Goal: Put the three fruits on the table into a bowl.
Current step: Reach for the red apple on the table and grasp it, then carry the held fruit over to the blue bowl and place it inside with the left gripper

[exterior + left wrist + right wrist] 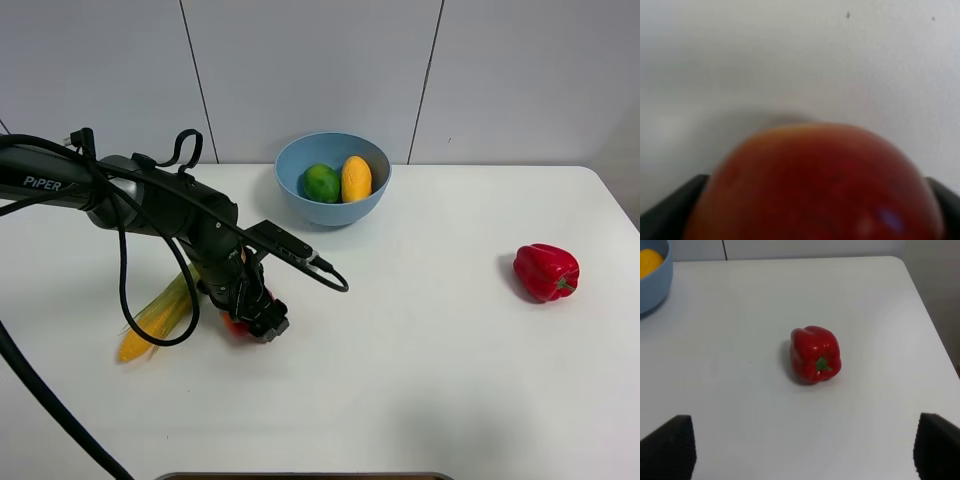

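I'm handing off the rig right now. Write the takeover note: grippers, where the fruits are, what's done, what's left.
Left gripper: shut on the red fruit, low at the table beside the corn cob.
Right gripper: open, empty, facing the red bell pepper.
Done: lime and mango are in the blue bowl.
Left: lift the red fruit, carry it to the bowl and release. Leave corn and pepper on the table.
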Motion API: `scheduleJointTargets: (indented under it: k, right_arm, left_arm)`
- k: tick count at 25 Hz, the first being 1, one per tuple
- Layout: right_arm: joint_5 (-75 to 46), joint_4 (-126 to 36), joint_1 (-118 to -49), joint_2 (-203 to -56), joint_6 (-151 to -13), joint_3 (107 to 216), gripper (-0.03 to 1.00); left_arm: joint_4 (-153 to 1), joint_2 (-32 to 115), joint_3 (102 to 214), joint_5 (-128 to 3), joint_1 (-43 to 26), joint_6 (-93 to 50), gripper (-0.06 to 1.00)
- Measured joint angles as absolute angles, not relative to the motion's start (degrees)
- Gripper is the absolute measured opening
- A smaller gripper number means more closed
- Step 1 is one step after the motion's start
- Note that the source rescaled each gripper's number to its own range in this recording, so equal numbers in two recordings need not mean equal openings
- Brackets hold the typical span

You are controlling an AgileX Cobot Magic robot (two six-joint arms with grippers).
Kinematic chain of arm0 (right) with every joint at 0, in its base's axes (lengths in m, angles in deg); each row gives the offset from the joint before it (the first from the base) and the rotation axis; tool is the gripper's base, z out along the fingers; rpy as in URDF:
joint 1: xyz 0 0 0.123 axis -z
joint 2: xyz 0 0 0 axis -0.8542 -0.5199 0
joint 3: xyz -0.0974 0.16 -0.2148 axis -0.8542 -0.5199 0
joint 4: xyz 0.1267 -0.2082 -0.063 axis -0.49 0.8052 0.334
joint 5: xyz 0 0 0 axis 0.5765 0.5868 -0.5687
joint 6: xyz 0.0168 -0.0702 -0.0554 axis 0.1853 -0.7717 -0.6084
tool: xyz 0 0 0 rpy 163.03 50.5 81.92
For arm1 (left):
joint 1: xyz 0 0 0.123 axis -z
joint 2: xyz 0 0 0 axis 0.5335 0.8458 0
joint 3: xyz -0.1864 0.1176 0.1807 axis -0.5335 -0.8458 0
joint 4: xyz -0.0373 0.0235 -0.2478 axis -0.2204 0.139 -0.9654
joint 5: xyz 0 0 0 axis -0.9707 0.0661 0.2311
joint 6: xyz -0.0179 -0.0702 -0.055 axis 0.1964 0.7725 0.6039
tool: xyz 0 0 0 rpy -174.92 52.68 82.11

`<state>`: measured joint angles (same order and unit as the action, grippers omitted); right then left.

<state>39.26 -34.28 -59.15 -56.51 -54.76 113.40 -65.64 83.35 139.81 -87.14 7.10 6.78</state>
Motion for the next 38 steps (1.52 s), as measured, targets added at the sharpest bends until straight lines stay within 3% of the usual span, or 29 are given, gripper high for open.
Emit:
scheduleJointTargets:
  k: [16, 29, 38]
  right_arm:
    - [39.3, -34.3, -59.1, -56.5, -54.8, 113.4, 0.92]
    - [39.3, -34.3, -59.1, -56.5, -54.8, 113.4, 0.92]
    - [39.3, -34.3, -59.1, -56.5, -54.8, 113.4, 0.92]
  left_arm:
    - [-65.5, 82.6, 139.8, -87.7, 7.1, 6.8, 0.0]
    - [-64.6, 65.4, 140.5, -89.5, 7.1, 6.8, 0.0]
    - [-60.9, 60.1, 146.5, -74.9, 7.1, 6.6, 0.0]
